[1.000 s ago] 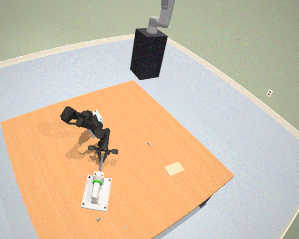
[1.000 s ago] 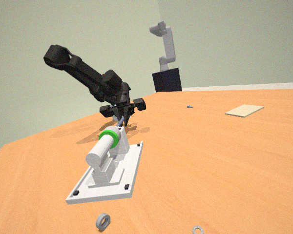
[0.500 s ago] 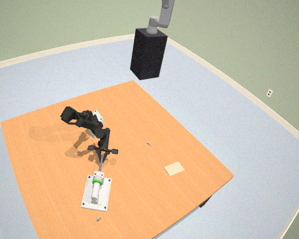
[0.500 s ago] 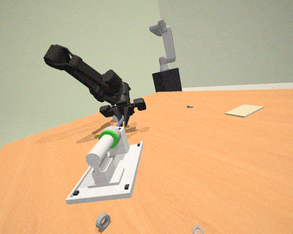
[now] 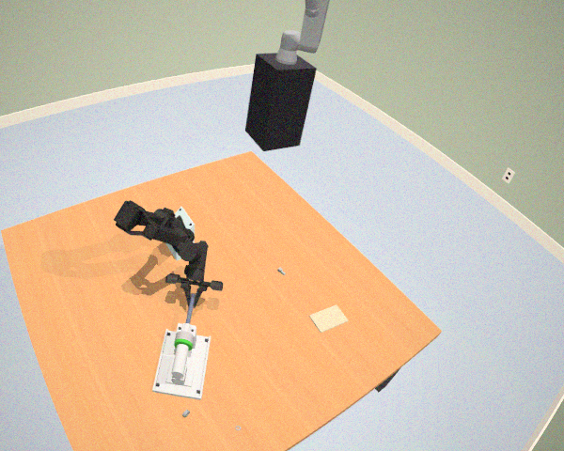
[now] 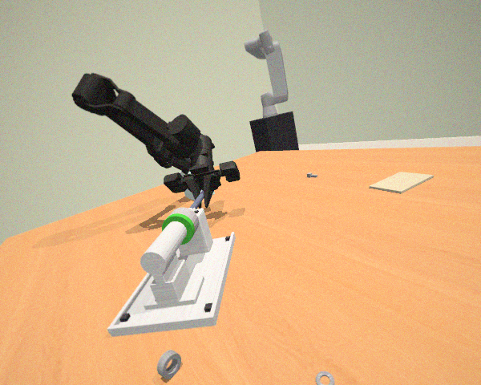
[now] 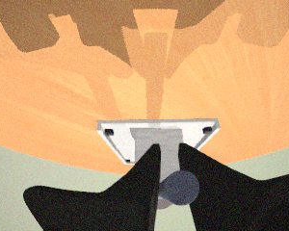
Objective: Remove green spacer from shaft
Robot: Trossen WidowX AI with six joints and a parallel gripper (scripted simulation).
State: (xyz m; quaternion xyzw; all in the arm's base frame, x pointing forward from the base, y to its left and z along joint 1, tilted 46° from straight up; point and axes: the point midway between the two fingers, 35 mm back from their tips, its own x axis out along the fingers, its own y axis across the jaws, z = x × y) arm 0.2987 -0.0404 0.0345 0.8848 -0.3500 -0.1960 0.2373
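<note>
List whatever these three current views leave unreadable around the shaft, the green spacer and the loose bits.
- Shaft, inner end: top and exterior, hidden inside the white fixture.
- Green spacer: wrist, not visible; the fixture and tool block that area.
- Small flat ring: exterior, cut by the bottom edge.
- Small grey part near the pale board: top and exterior, too small to identify.

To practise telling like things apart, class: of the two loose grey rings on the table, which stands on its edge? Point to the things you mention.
The ring (image 6: 161, 366) nearer the white base plate (image 6: 162, 327); the other, thinner ring (image 6: 318, 378) lies flat.
</note>
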